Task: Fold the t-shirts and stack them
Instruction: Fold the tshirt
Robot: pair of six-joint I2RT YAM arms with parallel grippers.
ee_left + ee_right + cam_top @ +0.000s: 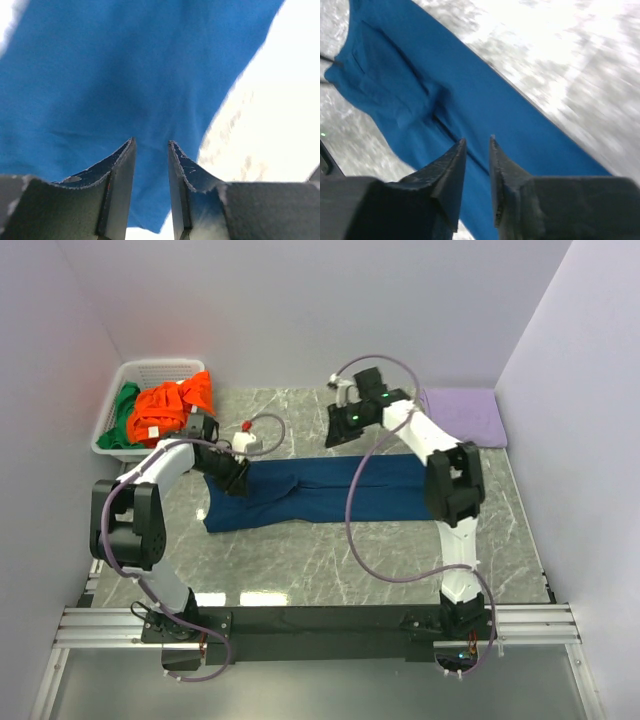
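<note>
The navy blue t-shirt [320,490] lies on the marble table as a long folded strip running left to right; its white print is hidden. My left gripper [237,480] is low over the shirt's left end, jaws a little apart with nothing between them [151,141]; the blue cloth [125,75] fills that view. My right gripper [340,430] hovers above the shirt's far edge near the middle, jaws slightly apart and empty [477,138], with the shirt [485,105] below. The orange t-shirt [170,405] and the green t-shirt [125,410] are bunched in the basket.
A white slotted basket [150,367] stands at the back left corner. A folded purple cloth [462,412] lies at the back right. White walls close in the table on three sides. The black rail [320,620] with the arm bases runs along the near edge.
</note>
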